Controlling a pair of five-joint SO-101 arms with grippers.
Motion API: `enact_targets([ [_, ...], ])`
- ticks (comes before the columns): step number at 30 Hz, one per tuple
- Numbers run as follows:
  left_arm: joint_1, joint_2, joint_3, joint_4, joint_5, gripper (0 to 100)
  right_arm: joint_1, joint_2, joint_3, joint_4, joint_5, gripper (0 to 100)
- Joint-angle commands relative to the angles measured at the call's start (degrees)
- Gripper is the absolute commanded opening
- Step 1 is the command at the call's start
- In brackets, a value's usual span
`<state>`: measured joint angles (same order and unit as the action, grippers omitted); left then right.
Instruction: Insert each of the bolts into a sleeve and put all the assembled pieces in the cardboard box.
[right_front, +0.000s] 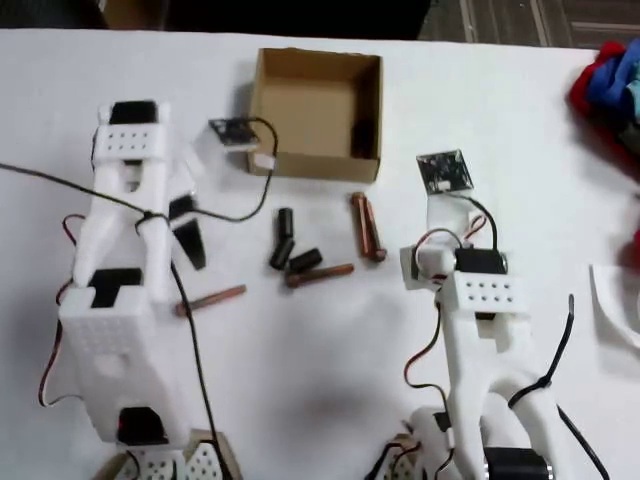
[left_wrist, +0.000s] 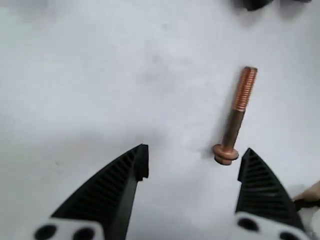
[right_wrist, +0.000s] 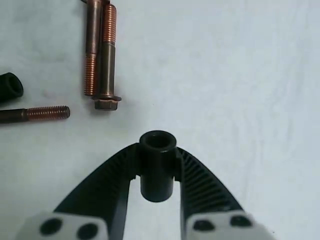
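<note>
My left gripper (left_wrist: 195, 157) hangs open over the white table, with a copper bolt (left_wrist: 235, 117) lying flat beside one fingertip (left_wrist: 247, 157), head end nearest. That bolt (right_front: 210, 298) lies by the left arm in the high view. My right gripper (right_wrist: 156, 155) is shut on an upright black sleeve (right_wrist: 157, 165). Two bolts (right_wrist: 102, 55) lie side by side beyond it, a third bolt's threaded tip (right_wrist: 47, 113) to one side. Three loose sleeves (right_front: 285, 240) and three bolts (right_front: 320, 274) lie mid-table. The cardboard box (right_front: 318, 160) stands behind them.
A dark shape (right_front: 362, 135) sits at the box's right inner wall; what it is I cannot tell. Red and blue cloth (right_front: 610, 75) lies at the back right, a white object (right_front: 612, 305) at the right edge. Black cables (right_front: 230, 215) trail across the table's left side.
</note>
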<state>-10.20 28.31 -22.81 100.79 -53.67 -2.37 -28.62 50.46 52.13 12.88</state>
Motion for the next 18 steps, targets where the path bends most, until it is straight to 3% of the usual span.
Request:
enact_targets([
  [1, -0.62, -4.22, 1.45, 1.85, 18.81, 27, 0.40, -2.68, -0.44, -0.84, -0.44, 1.9],
  [9, 5.89, -12.13, 27.12, 1.49, 36.92, 20, 0.40, -2.77, -0.79, -1.54, -0.44, 1.9],
  [18, 4.22, -5.80, 30.11, -2.11, 48.00, 20, 0.40, -2.77, -0.79, -1.71, -0.44, 1.9],
])
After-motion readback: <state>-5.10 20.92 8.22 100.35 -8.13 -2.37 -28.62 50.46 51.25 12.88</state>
